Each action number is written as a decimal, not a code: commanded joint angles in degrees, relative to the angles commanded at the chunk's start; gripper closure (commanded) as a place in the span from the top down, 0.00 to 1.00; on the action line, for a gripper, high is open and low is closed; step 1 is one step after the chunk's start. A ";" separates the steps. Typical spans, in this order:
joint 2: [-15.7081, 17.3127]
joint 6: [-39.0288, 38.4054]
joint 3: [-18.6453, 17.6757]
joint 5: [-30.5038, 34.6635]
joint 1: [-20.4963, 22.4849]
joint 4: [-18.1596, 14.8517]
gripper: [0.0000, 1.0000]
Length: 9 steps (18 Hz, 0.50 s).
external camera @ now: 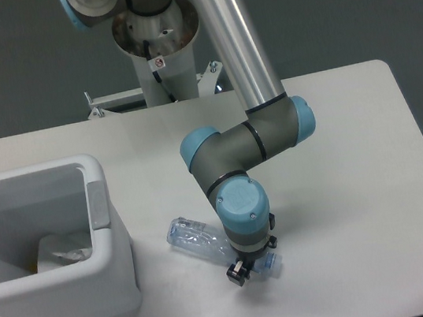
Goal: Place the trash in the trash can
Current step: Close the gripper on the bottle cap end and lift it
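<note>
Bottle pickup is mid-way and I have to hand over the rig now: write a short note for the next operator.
Gripper: down at the table over the cap end of the bottle; the jaws are still open, so it has not closed on it yet.
Bottle: lying on the table, to the right of the trash can, not lifted.
Wrapper: white crumpled piece already inside the trash can.
Done: wrapper binned.
Left: close the gripper, lift the bottle, carry it over the can's opening and drop it in.
</note>
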 joint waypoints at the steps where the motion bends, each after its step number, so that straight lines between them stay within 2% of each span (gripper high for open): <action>1: 0.00 0.00 0.00 0.00 0.00 -0.09 0.74; 9: 0.26 0.18 0.44 -0.09 0.00 0.00 0.65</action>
